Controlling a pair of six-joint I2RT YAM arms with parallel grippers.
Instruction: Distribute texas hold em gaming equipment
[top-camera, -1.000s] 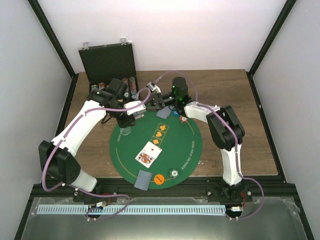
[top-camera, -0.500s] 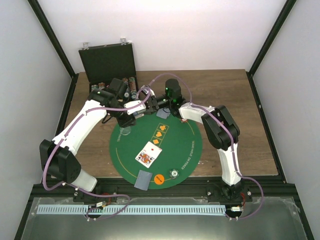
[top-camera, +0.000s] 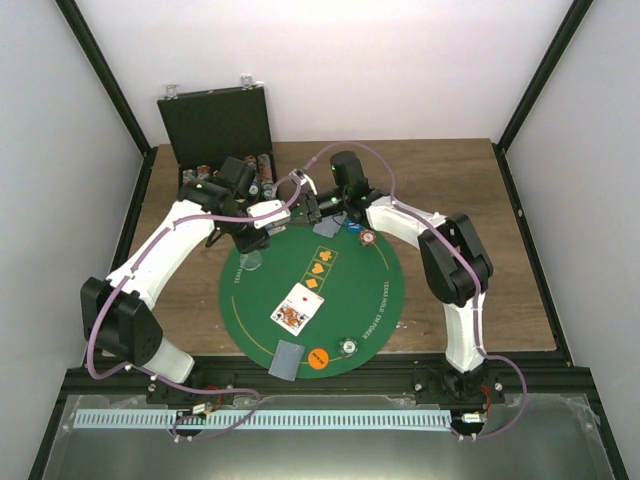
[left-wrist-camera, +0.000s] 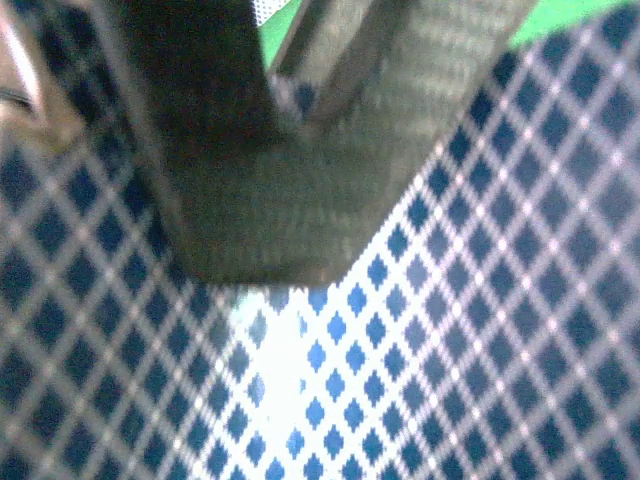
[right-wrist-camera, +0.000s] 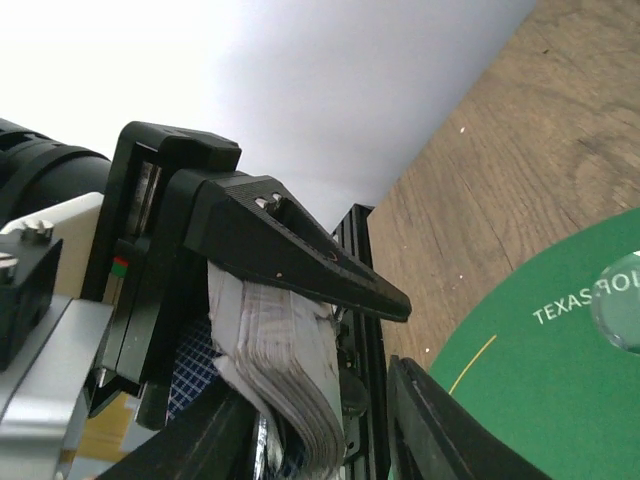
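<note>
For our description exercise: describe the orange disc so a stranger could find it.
Start at the round green mat, then go to its near edge. The orange disc lies between a face-down card and a silvery disc; it is the only orange disc.

Case (top-camera: 215, 120) behind mat (top-camera: 365, 290); deck (right-wrist-camera: 285, 350) in left hand (top-camera: 296, 207) by mat's far edge; card (top-camera: 295, 308) mid-mat.

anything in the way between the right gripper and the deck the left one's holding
Nothing visible. In the right wrist view the deck, clamped in the left gripper, sits right by the open right gripper, with no object between them.
</note>
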